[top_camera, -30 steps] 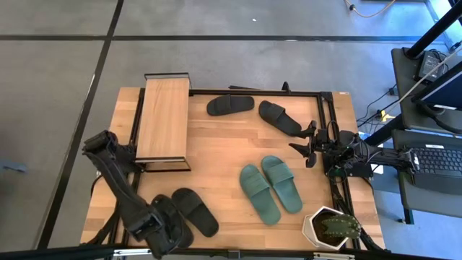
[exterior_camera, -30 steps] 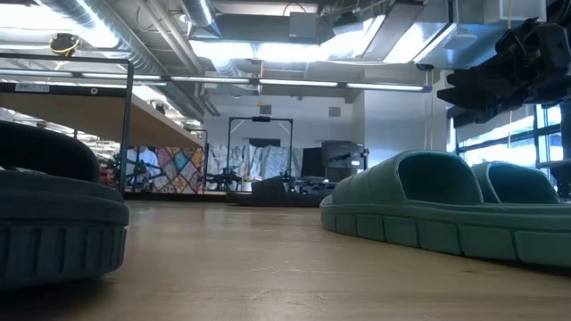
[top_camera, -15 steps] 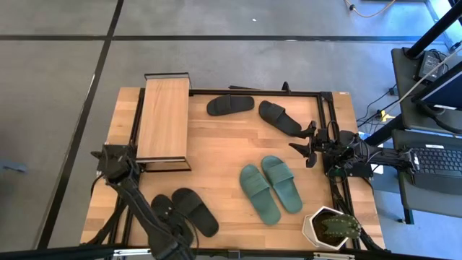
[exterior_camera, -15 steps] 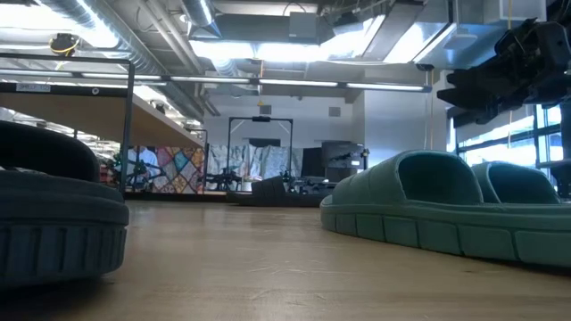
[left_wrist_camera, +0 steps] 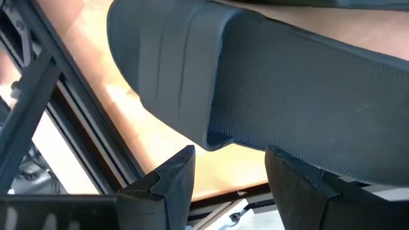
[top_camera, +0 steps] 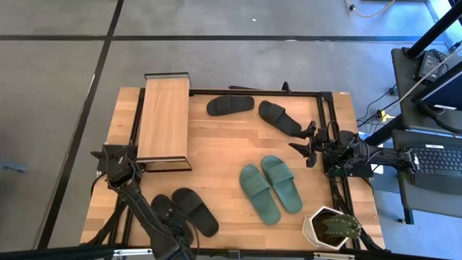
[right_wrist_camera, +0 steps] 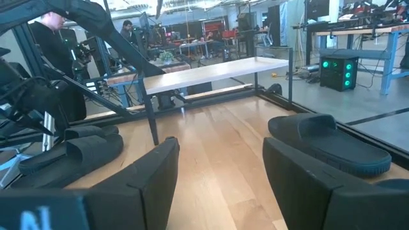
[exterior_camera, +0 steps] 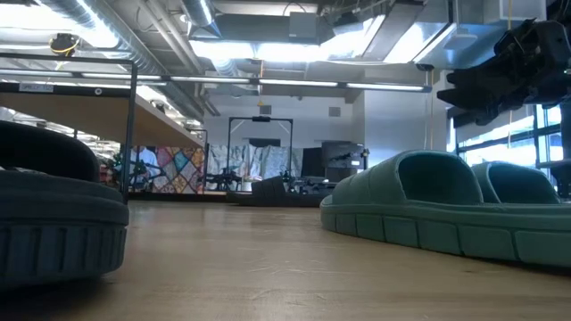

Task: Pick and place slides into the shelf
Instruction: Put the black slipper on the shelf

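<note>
- Over the last second my left arm had lowered and turned its gripper over the near-left corner; by now it had all but settled there, hardly shifted from half a second earlier.
- That put the left gripper above the nearest black slide. In the left wrist view its fingers stood apart with the slide's dark edge just above them. I judged they were not yet closed on it, though from overhead the arm hid the spot and I could not be sure of contact.
- Its partner, the second black slide, lay just beside it, untouched.
- Nothing else had moved. The right gripper hovered at the right side of the table, fingers apart and empty, near the far black pair.
- Both teal slides sat side by side on the table, right of centre.
- At the far-left corner, the shelf carried no slide on its top board.
- For the task, I read this as the very first pick being lined up: all six slides were on the tabletop, and the left arm still had to move down and close before carrying its slide to the shelf.
</note>
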Controlling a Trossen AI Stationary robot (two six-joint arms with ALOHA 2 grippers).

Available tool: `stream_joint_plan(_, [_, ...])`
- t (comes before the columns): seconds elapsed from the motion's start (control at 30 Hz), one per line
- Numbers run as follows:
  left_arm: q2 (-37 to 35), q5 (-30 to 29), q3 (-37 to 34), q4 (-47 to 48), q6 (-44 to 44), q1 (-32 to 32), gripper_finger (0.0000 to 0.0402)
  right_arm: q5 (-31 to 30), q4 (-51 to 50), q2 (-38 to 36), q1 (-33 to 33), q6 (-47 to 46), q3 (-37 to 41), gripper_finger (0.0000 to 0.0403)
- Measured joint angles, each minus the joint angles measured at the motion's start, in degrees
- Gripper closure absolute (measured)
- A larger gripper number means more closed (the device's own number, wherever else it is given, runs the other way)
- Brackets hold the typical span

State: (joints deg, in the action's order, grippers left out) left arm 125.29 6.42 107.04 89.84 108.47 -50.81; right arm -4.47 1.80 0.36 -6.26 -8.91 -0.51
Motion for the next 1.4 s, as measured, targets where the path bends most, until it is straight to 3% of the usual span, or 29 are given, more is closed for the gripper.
stream_joint_plan(0.2, [0.0, -1.01, 0.0, -0.43, -6.87, 0.07, 0.0221, 0.0, 0.0, 0.0, 0.0, -0.02, 0.0, 0.0176])
stream_joint_plan(0.6, [0.0, -5.5, 0.0, -0.36, -8.23, 0.15, 0.0221, 0.0, 0.0, 0.0, 0.02, 0.2, 0.01, 0.0176])
stream_joint_plan(0.87, [-0.09, -2.86, -4.42, 0.02, -8.2, 0.24, 0.0221, 0.0, 0.0, 0.0, 0.02, 0.33, 0.0, 0.0176])
stream_joint_plan(1.0, [-0.07, 2.99, -8.16, 0.2, -8.23, 1.12, 0.0221, -0.02, 0.0, 0.0, 0.0, 0.31, 0.0, 0.0176])
stream_joint_plan(1.1, [-0.07, 2.92, -9.27, 0.2, -9.84, 1.25, 0.0222, -0.02, 0.02, 0.0, 0.0, 0.22, 0.0, 0.0176])
stream_joint_plan(1.23, [-0.07, 1.7, -9.46, 0.16, -10.08, 1.19, 0.0243, -0.01, 0.02, 0.0, 0.01, 0.2, 0.0, 0.0176])
stream_joint_plan(1.4, [-0.07, 1.68, -9.46, 0.19, -10.15, 1.19, 0.0313, -0.02, 0.02, 0.0, 0.01, 0.25, 0.0, 0.0176])
